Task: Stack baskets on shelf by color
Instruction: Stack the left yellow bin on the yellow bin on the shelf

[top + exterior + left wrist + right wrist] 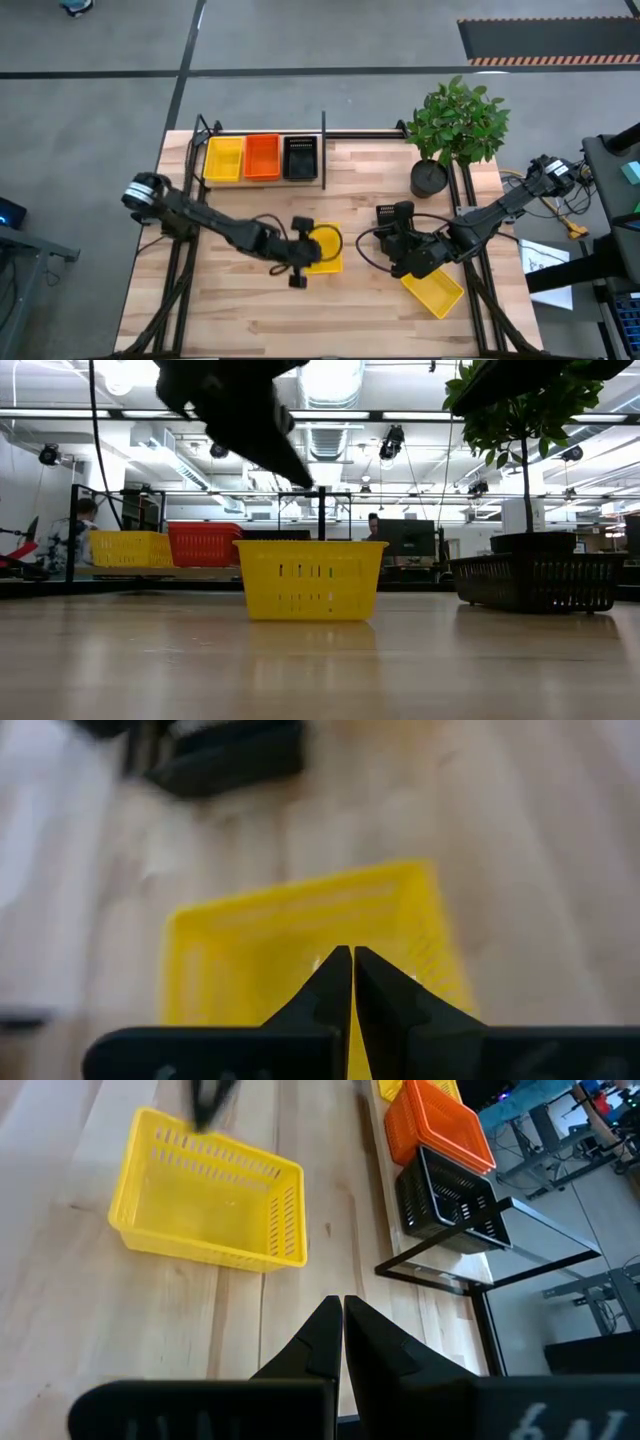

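Left gripper (318, 243), fingers pressed together and empty, hung over a yellow basket (325, 252) at centre frame; right gripper (385, 238), likewise closed, hovered nearby.

Lighting: bright and even; you get long ceiling lights (330, 380) glaring white above the yellow basket (309, 578). Shadows: soft, faint beneath that basket on the table (320, 670). Blur: left wrist view soft throughout; the dark arm (240, 410) above the basket is smeared. Your overhead view reads sharp.

three yellow baskets (224, 159), one orange (262, 157), two black (300, 158)
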